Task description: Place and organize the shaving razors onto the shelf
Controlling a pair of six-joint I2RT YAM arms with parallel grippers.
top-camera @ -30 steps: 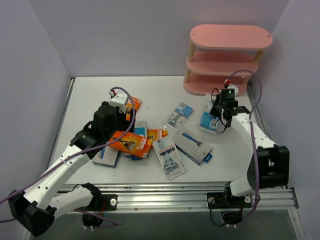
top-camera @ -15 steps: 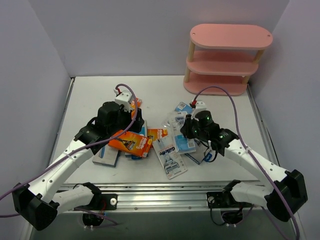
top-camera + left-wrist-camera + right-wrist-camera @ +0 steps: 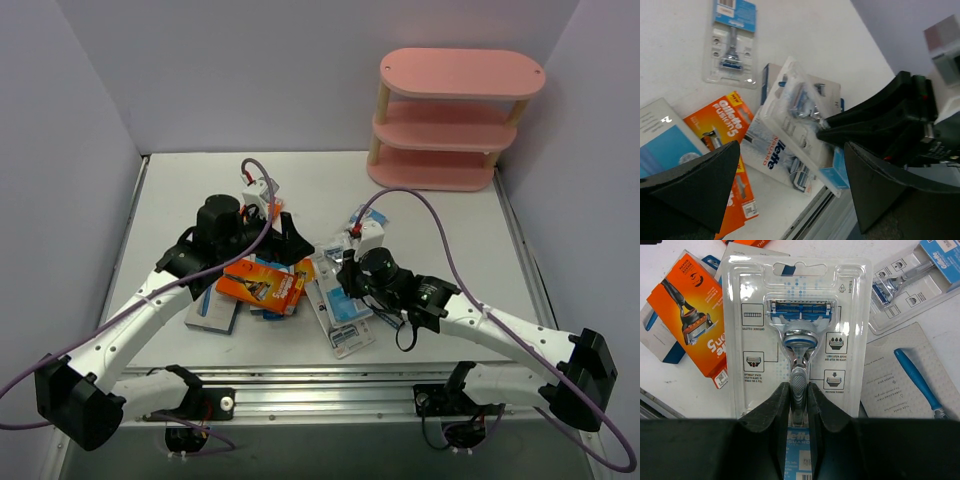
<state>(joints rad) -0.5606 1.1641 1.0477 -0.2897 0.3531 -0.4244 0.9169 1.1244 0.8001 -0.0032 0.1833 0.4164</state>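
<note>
The clear razor blister card (image 3: 797,315) is clamped in the right gripper (image 3: 799,390) over the white surface (image 3: 180,190), well apart from the pink three-tier shelf (image 3: 455,75), while the left gripper (image 3: 792,145) is spread wide and empty.

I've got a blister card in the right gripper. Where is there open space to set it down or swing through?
The shelf looks bare on all three boards. The table is free between the shelf's foot and the pile of razor packs, and along the right wall. Crowded: the table's centre, where that pile lies.
</note>
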